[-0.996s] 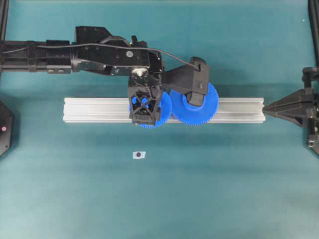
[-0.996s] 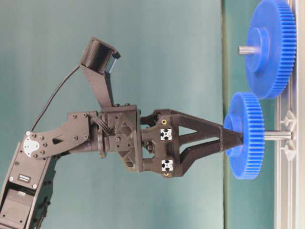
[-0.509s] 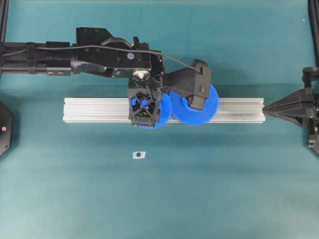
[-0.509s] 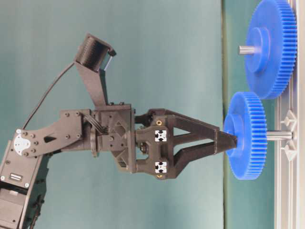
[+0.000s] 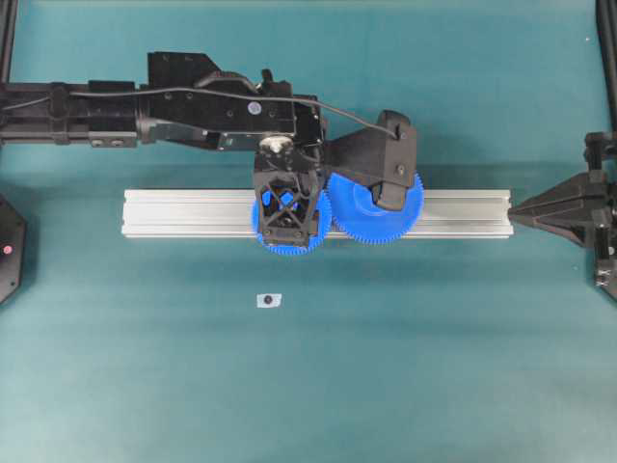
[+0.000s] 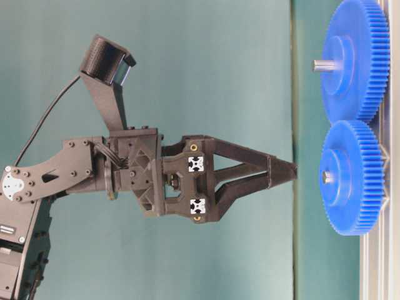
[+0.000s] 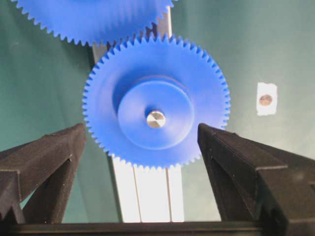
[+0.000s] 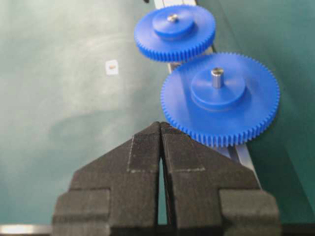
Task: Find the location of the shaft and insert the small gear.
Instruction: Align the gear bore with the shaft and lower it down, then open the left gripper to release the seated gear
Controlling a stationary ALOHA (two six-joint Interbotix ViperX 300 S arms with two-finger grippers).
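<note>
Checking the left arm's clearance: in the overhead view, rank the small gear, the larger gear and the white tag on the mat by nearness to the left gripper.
1. Small gear, directly beneath the left gripper.
2. Larger gear, adjacent on the right, on the rail.
3. White tag, on the mat below the rail.

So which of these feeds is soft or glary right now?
Left wrist view: black left gripper fingers blurred close up, small blue plastic gear sharp, shaft tip glinting. Right wrist view: far small gear soft. Overhead view: silver aluminium rail bright, slightly washed out.
</note>
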